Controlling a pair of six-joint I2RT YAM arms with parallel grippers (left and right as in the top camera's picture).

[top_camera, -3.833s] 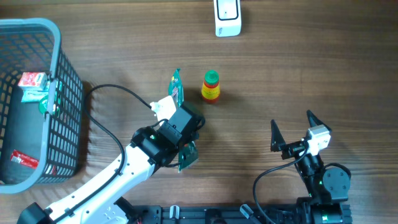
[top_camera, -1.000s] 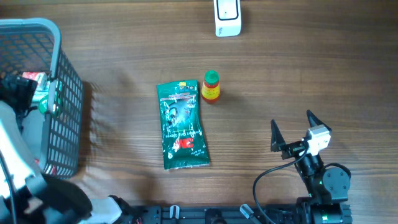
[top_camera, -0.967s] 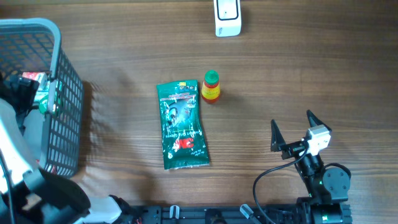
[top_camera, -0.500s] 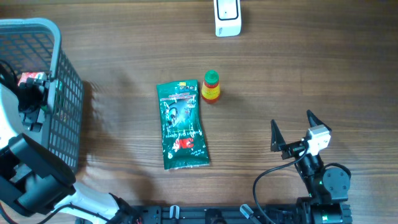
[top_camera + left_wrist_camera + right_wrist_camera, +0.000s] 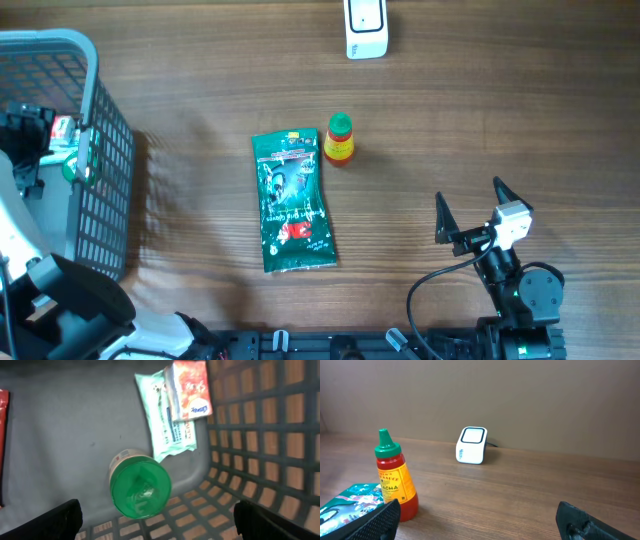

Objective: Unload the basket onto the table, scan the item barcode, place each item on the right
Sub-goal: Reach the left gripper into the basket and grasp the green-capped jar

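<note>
Wooden table [image 5: 500,120] — your left fingers [image 5: 60,522] gape empty above the jar [image 5: 140,487] inside the basket [image 5: 110,180]; right fingers [image 5: 585,522] gape empty outside it.

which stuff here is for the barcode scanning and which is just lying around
Job, probably: scanner, basket, green-lidded jar inside it.
Lying about: snack bag, sauce bottle.

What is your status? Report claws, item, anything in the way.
Left claw open above green-lidded jar in basket; right claw open, empty. Scanner unused, far side. Packets beside jar, basket wall close.
</note>
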